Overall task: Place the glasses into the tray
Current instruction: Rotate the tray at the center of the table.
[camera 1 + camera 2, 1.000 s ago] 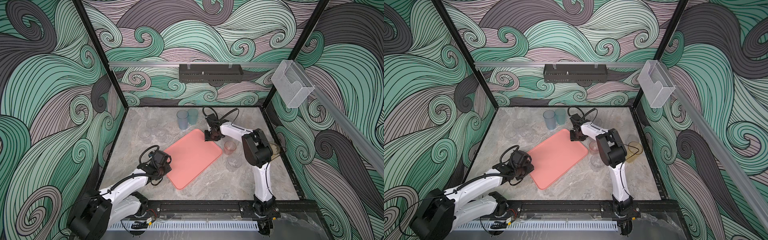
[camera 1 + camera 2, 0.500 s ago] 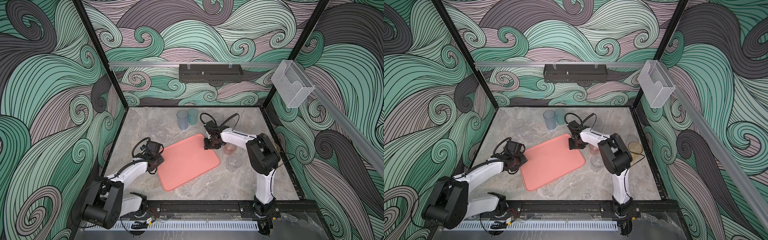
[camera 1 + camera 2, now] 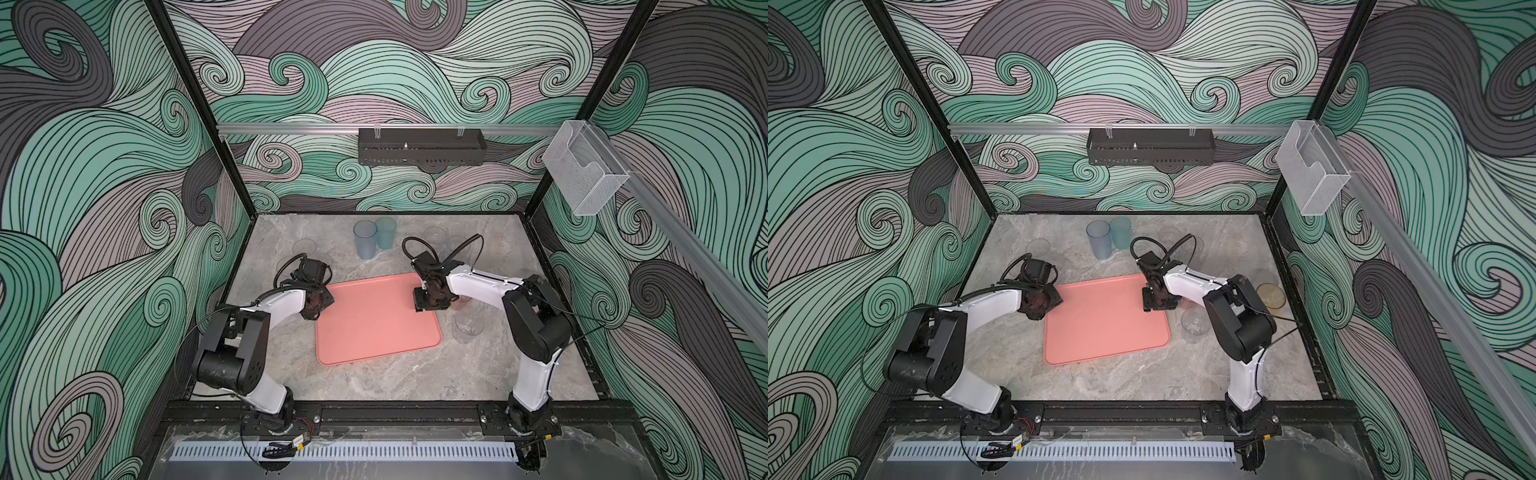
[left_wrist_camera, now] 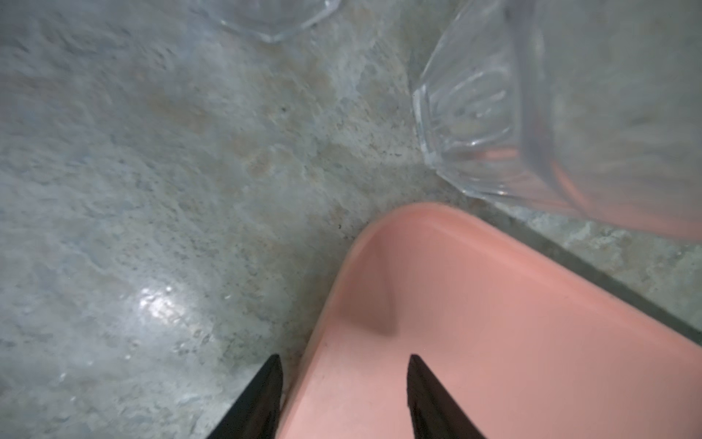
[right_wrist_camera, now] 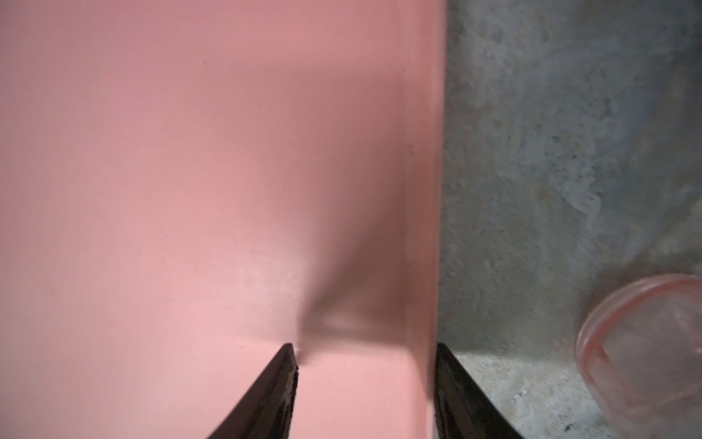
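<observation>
The salmon-pink tray [image 3: 374,328] [image 3: 1100,328] lies flat mid-table with nothing in it. My left gripper [image 3: 316,303] [image 4: 343,357] is open astride the tray's far left corner [image 4: 494,323], one finger on the table, one inside the rim. My right gripper [image 3: 430,301] [image 5: 364,345] is open astride the tray's right rim [image 5: 421,190] the same way. The glasses all stand on the table: blue-grey [image 3: 365,245] and teal [image 3: 385,237] tumblers at the back, clear ones at far left [image 3: 303,247] [image 4: 475,125], a pink one [image 5: 645,353] and a clear short one [image 3: 468,326] to the tray's right.
Clear goblets [image 3: 434,237] stand behind the right arm. An orange tumbler [image 3: 1271,296] sits near the right wall. A black rack [image 3: 419,146] and a clear holder [image 3: 582,170] hang on the walls above the table.
The tray has turned clockwise from a diagonal lie to nearly square with the table. The left gripper moved away from the front and the right gripper came nearer, both staying at the tray's rim.
</observation>
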### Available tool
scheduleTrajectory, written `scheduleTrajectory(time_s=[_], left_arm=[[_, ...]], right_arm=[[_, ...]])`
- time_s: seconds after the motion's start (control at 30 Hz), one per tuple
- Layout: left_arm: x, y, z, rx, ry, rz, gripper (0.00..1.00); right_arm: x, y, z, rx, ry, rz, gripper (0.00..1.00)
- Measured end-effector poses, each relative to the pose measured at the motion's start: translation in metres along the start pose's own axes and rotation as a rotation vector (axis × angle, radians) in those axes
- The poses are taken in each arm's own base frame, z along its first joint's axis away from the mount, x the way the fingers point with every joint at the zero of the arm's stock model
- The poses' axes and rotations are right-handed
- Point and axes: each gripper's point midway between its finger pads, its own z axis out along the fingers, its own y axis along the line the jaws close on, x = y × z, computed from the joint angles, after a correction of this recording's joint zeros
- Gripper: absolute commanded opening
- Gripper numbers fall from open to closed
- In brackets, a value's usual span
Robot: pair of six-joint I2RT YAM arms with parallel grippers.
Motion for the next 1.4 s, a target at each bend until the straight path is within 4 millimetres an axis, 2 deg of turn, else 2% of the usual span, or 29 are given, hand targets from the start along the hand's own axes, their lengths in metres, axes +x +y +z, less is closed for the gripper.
scheduleTrajectory(time_s=[0.23, 0.43, 0.53, 0.63, 0.87, 1.1, 1.3, 1.4], left_arm=[[-0.008, -0.021, 0.007, 0.038, 0.024, 0.052, 0.55], [-0.011, -0.035, 0.011, 0.079, 0.039, 0.092, 0.57], [-0.009, -0.037, 0.010, 0.084, 0.050, 0.102, 0.61], [-0.007, -0.038, 0.004, 0.087, 0.054, 0.106, 0.64], [-0.009, -0.045, -0.040, 0.165, 0.020, 0.099, 0.67], [-0.011, -0.045, -0.092, 0.221, -0.026, 0.144, 0.71], [-0.039, -0.058, -0.142, 0.265, -0.179, 0.294, 0.74], [-0.056, -0.070, -0.159, 0.278, -0.245, 0.356, 0.75]], right_arm=[[0.012, -0.007, -0.001, 0.054, 0.023, -0.027, 0.62], [0.022, -0.009, -0.007, 0.077, 0.044, -0.064, 0.72], [0.021, -0.006, -0.015, 0.071, 0.030, -0.082, 0.74], [0.012, 0.002, -0.030, 0.048, -0.011, -0.104, 0.75], [-0.023, 0.027, -0.076, -0.040, -0.141, -0.125, 0.74], [-0.040, 0.045, -0.112, -0.125, -0.212, -0.116, 0.73], [-0.055, 0.061, -0.132, -0.197, -0.258, -0.079, 0.72], [-0.068, 0.070, -0.139, -0.232, -0.283, -0.059, 0.72]])
